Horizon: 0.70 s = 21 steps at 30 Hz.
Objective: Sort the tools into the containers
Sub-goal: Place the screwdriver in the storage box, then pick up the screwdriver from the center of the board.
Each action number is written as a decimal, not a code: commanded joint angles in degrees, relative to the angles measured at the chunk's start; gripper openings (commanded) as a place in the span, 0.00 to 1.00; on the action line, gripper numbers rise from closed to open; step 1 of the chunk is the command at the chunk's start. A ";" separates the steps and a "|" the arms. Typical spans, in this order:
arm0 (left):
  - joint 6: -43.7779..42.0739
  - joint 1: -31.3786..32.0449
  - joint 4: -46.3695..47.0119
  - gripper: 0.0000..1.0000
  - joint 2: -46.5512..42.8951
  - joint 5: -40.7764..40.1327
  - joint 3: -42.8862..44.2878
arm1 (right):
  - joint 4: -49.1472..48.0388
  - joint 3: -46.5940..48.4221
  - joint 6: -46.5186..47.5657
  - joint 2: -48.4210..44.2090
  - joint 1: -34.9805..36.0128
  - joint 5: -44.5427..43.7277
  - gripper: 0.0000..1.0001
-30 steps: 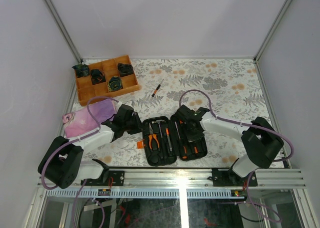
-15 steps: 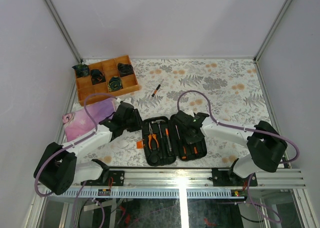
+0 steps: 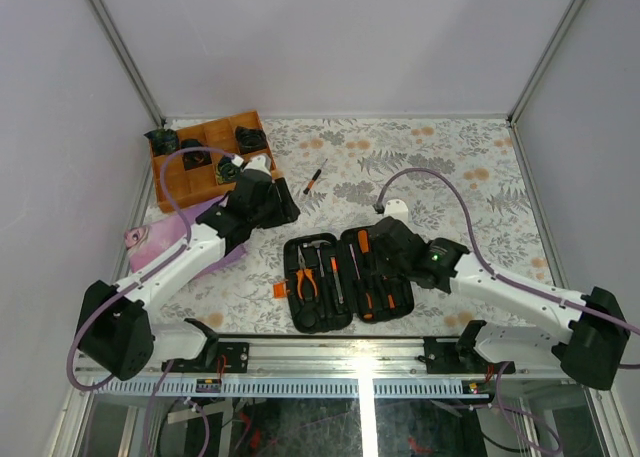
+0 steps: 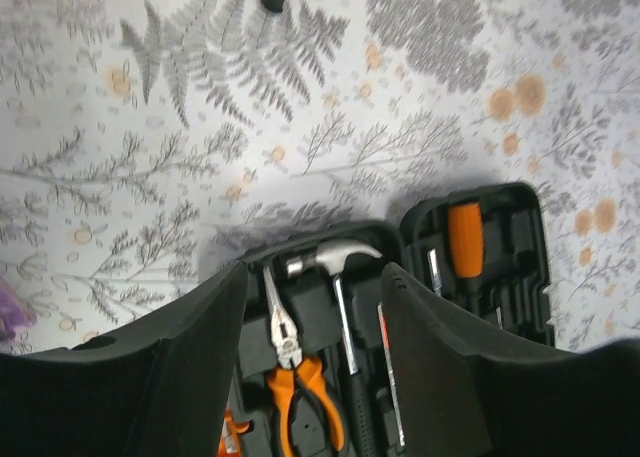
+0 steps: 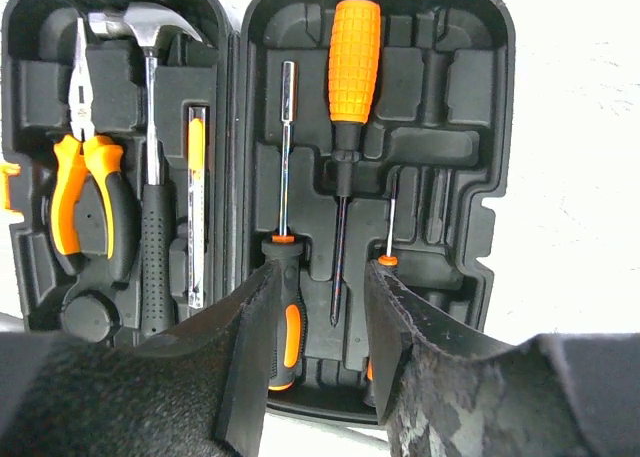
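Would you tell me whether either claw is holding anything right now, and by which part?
Nothing is held. The left claw and the right claw are both open and empty, the right one over the open case.

Open black tool case (image 5: pixel 465 87), pliers (image 5: pixel 88 187), hammer (image 5: pixel 150 127), orange screwdriver (image 5: pixel 352 67) inside, beneath parted fingers (image 5: pixel 250 377).

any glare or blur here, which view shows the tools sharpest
Right wrist: sharpest, the pliers and hammer crisp, but the table at right washes out to white and the near jaws are blurred. Left wrist: softer, jaws dark and unfocused. Top external: glare on the front rail.
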<state>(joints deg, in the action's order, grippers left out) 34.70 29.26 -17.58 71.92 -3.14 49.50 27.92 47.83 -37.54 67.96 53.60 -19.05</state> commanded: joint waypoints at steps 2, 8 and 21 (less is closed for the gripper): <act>-5.68 0.29 -2.83 0.57 2.31 -4.72 9.93 | -5.19 -1.55 1.66 -5.65 0.49 -2.88 0.48; -14.11 -2.56 -5.83 0.58 9.43 -0.63 24.41 | -8.42 -3.01 5.40 -11.25 0.47 -3.08 0.51; -20.66 -9.27 -12.15 0.59 30.78 9.99 47.37 | -6.71 -7.10 -0.29 -17.93 0.50 -3.40 0.53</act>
<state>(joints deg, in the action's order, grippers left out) 16.99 21.23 -25.71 97.25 2.98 92.03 21.63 40.95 -35.09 51.77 53.63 -20.47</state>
